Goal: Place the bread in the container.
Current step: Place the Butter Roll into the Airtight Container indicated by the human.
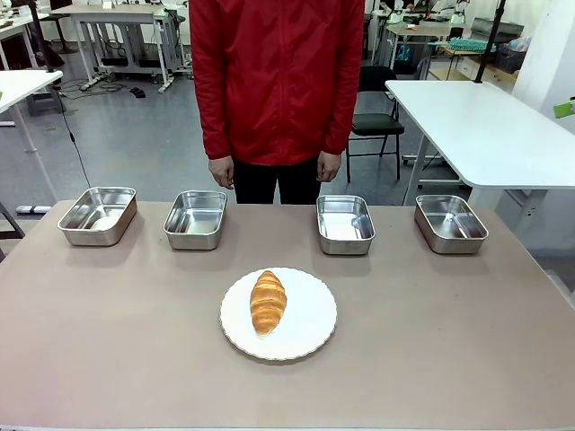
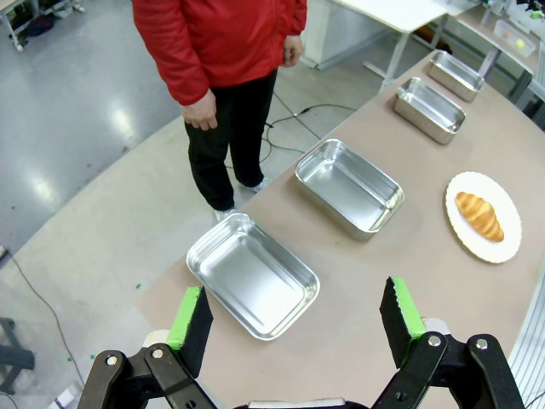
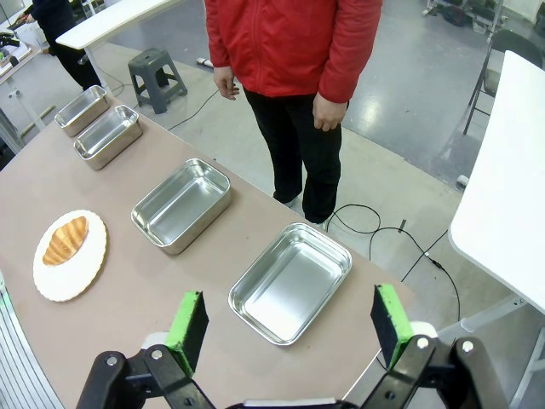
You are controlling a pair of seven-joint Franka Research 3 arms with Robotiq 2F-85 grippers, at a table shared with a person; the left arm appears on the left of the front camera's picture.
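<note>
- The bread point(image 1: 268, 302) lies on a white plate point(image 1: 310, 330) at the middle of the table point(image 1: 108, 359), not yet in any pan. Four steel pans stand in a row beyond it, from 10 round to 2 o'clock of the plate.
- The left gripper point(image 2: 295, 308) hangs wide and empty short of the far-left pan point(image 2: 252, 275). The right gripper point(image 3: 288, 313) hangs the same way short of the far-right pan point(image 3: 292, 281).
- The pans are all alike and nothing marks the one meant, so the bread could end up in the wrong one.
- The bread looks soft and tapered. A hard squeeze could crush it, and a grip near one end could let it swivel or drop.
- Fingers coming in too low could knock the plate.
- The person's hands point(image 1: 221, 171) hang at 12 o'clock, near the middle pans, so a reach there could come close to them.
- The far-left pan holds a pale patch, either a reflection or an object; I cannot tell which.
- The bottom edge cuts off both gripper bodies.
</note>
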